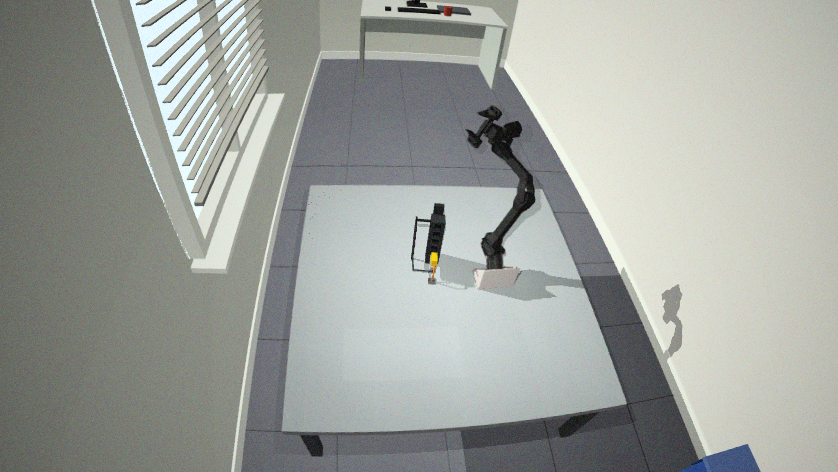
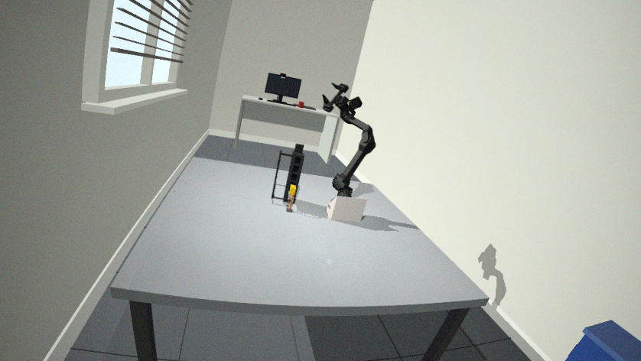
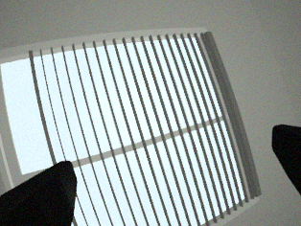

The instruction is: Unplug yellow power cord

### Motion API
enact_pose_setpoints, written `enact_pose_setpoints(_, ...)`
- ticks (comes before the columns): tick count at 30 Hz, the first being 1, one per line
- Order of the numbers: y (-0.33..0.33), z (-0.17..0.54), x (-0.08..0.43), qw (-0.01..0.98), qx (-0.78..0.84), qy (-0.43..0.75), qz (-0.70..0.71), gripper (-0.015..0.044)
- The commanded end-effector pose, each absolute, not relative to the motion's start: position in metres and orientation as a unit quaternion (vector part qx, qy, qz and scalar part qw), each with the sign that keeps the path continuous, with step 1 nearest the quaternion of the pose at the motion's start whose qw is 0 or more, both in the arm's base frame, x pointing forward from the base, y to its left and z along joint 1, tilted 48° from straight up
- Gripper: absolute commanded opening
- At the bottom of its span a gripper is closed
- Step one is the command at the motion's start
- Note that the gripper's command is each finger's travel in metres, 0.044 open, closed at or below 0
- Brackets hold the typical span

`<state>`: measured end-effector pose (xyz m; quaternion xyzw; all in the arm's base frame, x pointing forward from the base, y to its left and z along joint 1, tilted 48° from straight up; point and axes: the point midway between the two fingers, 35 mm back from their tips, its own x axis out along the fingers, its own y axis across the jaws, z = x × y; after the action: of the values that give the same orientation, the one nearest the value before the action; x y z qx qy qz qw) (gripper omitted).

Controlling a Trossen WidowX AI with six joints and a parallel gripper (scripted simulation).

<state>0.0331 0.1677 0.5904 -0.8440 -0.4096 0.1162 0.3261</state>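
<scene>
Small yellow box-shaped plug (image 1: 433,259) sits seated in the lowest socket of the upright black power strip (image 1: 436,231), just right of and below frame centre in top view. Short orange-yellow cord (image 1: 432,272) drops from plug to a tiny dark end piece on the pale grey table top (image 1: 410,363). Exterior view agrees: plug (image 2: 292,188) at bottom end of strip (image 2: 295,170), cord (image 2: 291,203) hanging to table. Strip stands w/ a thin black wire frame on its left side. Still plugged in; unplug step not yet done, by my read.

Black parallel-jaw gripper (image 1: 482,126) is up in upper-centre-right of top view, well apart from plug, past table's far edge over the floor. Jaws wide, near full spread, nothing between them. Wrist cam shows only the two dark fingertips at lower corners and window blinds (image 3: 127,147) beyond, so claw faces window, not the strip.

Key relation: plug lies down and left of claw in top view, close to arm's white base block (image 1: 497,276). Strip's long axis runs top-to-bottom of frame. Plug face seems to point right, toward the base, so pull prob. goes that way; arm must fold back down and re-aim first.
</scene>
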Motion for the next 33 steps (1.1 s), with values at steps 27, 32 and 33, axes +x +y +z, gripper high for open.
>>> enact_pose_setpoints(27,0.066,0.568,0.274,0.794,-0.471,-0.326,0.204,0.0160)
enact_pose_setpoints(32,0.076,0.521,0.327,0.846,-0.414,-0.241,0.234,0.0160)
enact_pose_setpoints(33,0.080,0.510,0.337,0.854,-0.405,-0.222,0.240,0.0160)
